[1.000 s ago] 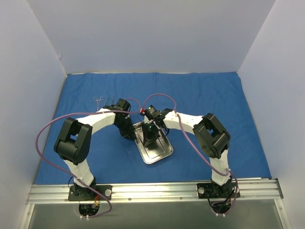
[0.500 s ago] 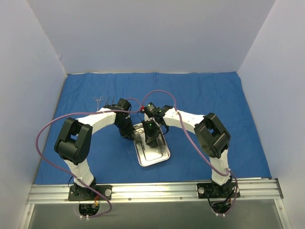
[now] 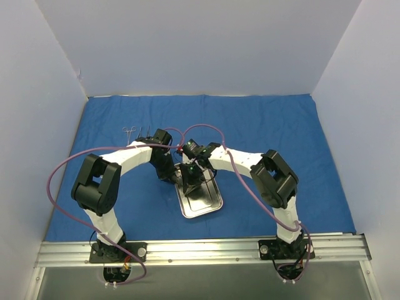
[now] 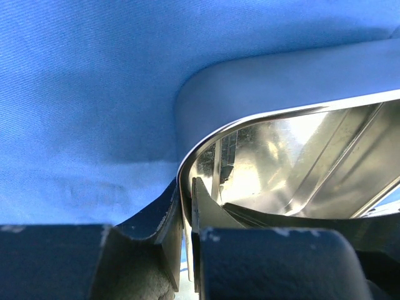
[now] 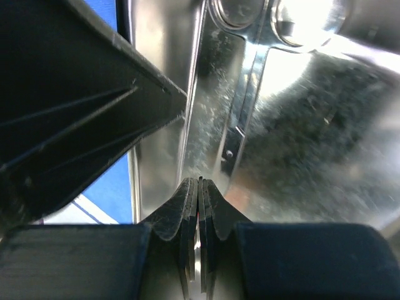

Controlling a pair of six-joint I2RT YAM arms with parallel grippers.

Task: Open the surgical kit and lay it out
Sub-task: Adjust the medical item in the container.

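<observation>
The blue cloth wrap (image 3: 275, 144) lies spread flat over the table. The steel tray (image 3: 203, 201) sits on it between the arms. My left gripper (image 3: 174, 177) is shut on the tray's left rim, and the left wrist view shows that rim (image 4: 187, 164) pinched between the fingers of the gripper (image 4: 187, 195). My right gripper (image 3: 190, 177) is shut, tips low inside the tray (image 5: 312, 125). A thin scissor-like instrument (image 5: 240, 106) lies in the tray just ahead of the shut gripper (image 5: 200, 183). At least three more instruments (image 3: 130, 132) rest on the cloth at the back left.
Pale walls (image 3: 200, 44) close in the back and both sides. A metal rail (image 3: 200, 249) with the arm bases runs along the near edge. Purple cables (image 3: 62, 169) loop off both arms.
The tray has swung and slid left, from slanted to less slanted. My right gripper moved left with it. The left jaws closed onto the rim.
</observation>
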